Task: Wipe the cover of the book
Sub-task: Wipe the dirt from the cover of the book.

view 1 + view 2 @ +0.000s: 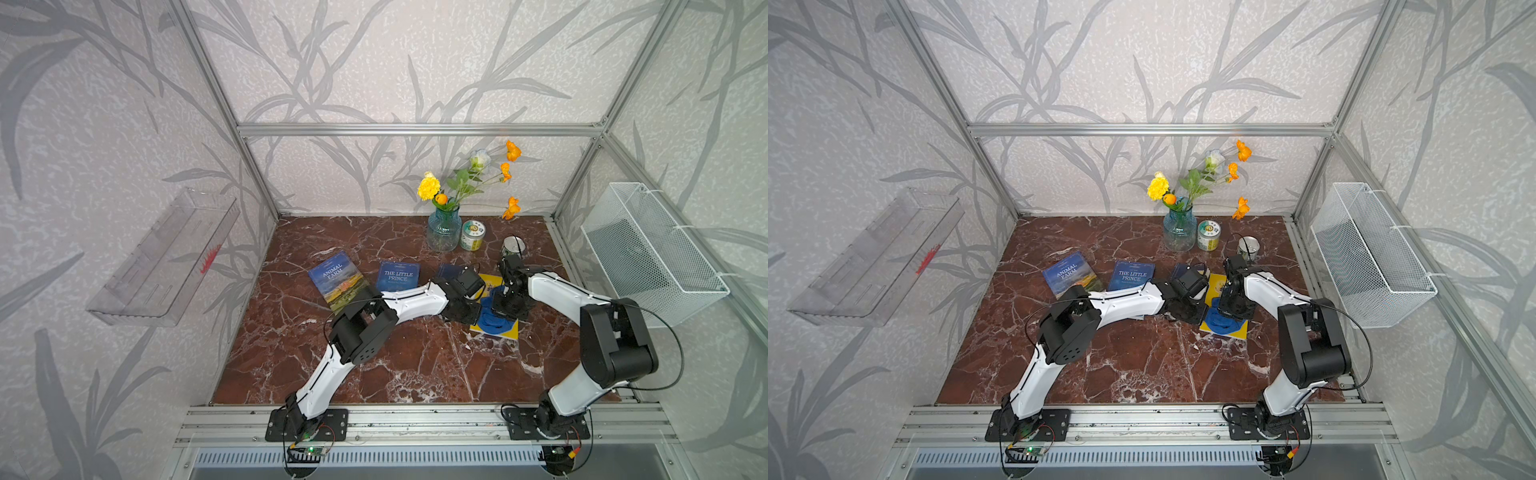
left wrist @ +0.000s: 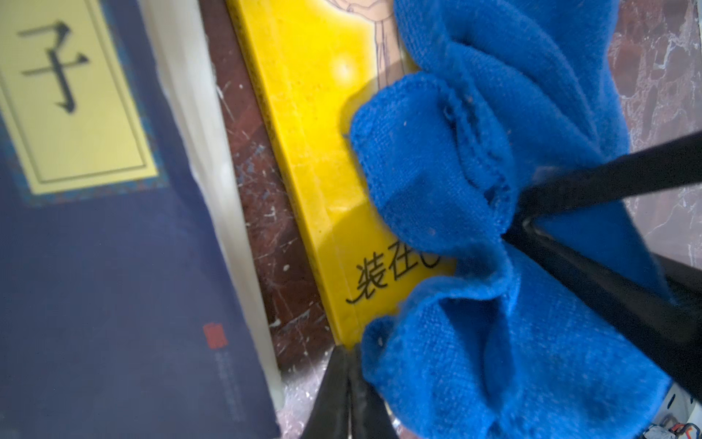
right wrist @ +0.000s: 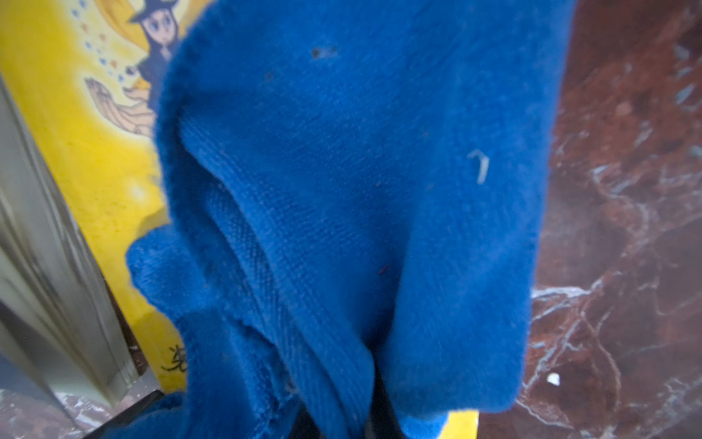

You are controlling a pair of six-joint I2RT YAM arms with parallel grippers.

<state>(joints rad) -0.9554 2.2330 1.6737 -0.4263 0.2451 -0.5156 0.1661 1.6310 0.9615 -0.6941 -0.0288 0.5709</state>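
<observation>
Both arms reach over the table (image 1: 395,365) to the yellow book (image 1: 512,331), which lies flat right of centre. The right end effector (image 2: 520,224) is pinched shut on a bunched blue cloth (image 1: 492,322) and presses it onto the cover's near part, so the book sits directly beneath it. The left end effector (image 2: 347,374) is closed on nothing, its tips at the book's left edge, seemingly steadying it. The book's long axis runs away from the robot, and bare yellow cover lies beyond the cloth, so the right arm's stroke likely goes outward. A navy book (image 2: 114,285) lies just beside, a strip of table between; the vase (image 1: 444,232) stands farthest.
</observation>
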